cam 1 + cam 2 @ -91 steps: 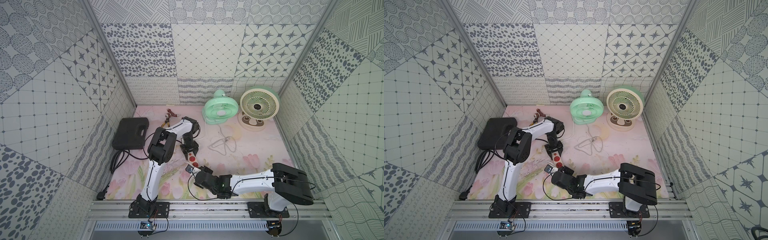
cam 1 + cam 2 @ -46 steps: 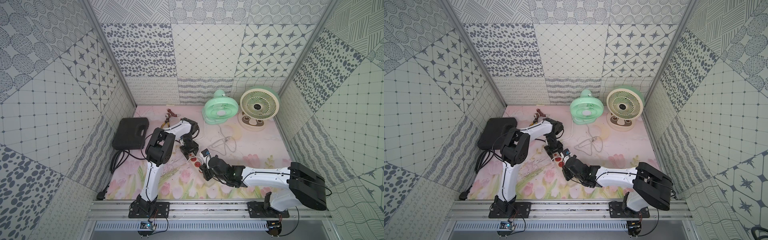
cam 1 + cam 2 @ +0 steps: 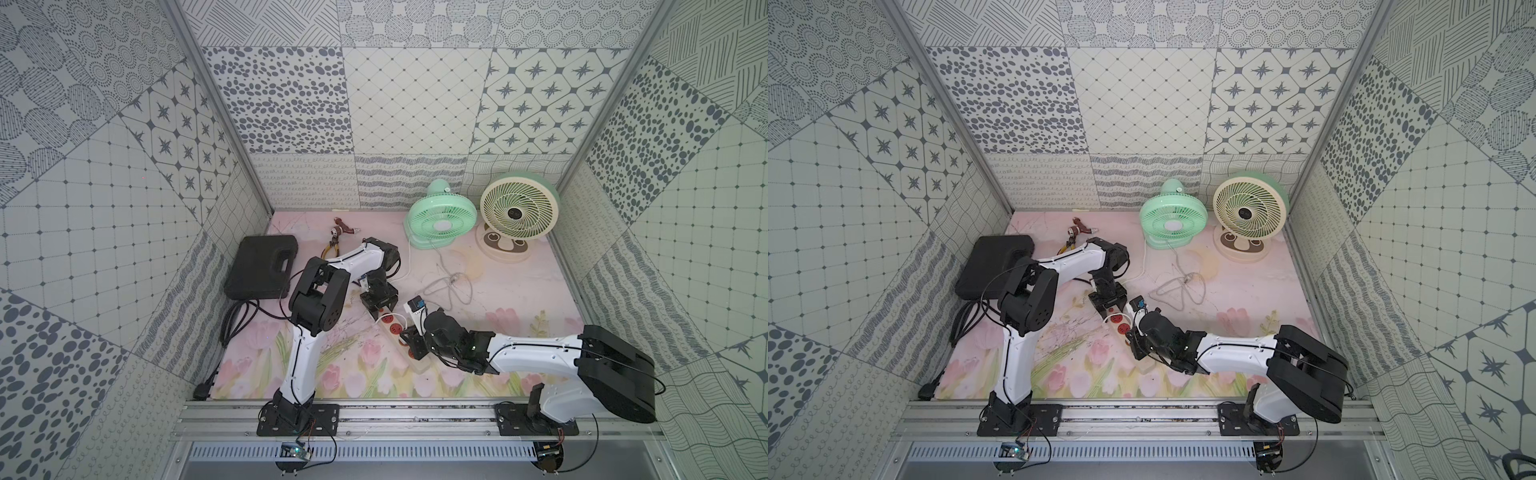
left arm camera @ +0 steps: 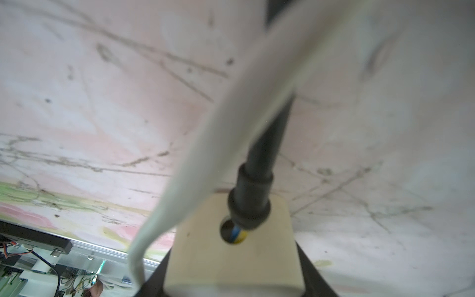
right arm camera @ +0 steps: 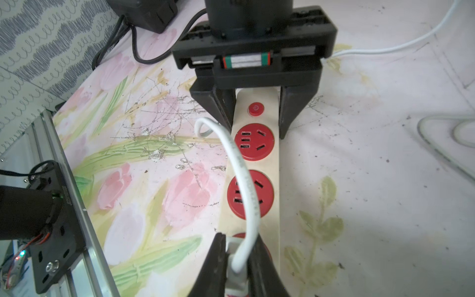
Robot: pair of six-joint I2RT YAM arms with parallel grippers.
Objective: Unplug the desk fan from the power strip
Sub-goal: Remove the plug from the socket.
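R gripper (image 5: 239,248) is pinching the white plug (image 5: 236,281) sitting in the 3rd socket of the power strip (image 5: 275,164), fingers pressed tight on both sides. The white cord (image 5: 246,185) is looping out of it, crossing the 2nd socket and running back toward the green fan (image 3: 440,220). L gripper (image 5: 255,127) is clamping the strip's switch end, one finger on each long side. The strip is lying diagonally mid-mat (image 3: 519,291) btw. the two arms, w/ its black cord (image 4: 267,144) leaving the clamped end.

Room: bare mat is stretching right of the strip to the wall, w/ only a loose grey cord (image 3: 453,286) lying behind. The front rail (image 3: 415,419) is sitting near the strip's free end.

R arm is reaching low across from its base, forearm approx level. L arm is folding elbow-up, wrist pointing down.

Green fan and cream fan (image 3: 517,212) are standing side by side at the back wall. The black case (image 3: 262,266) is lying shut by the left wall (contents hidden), pliers (image 3: 332,249) near it.
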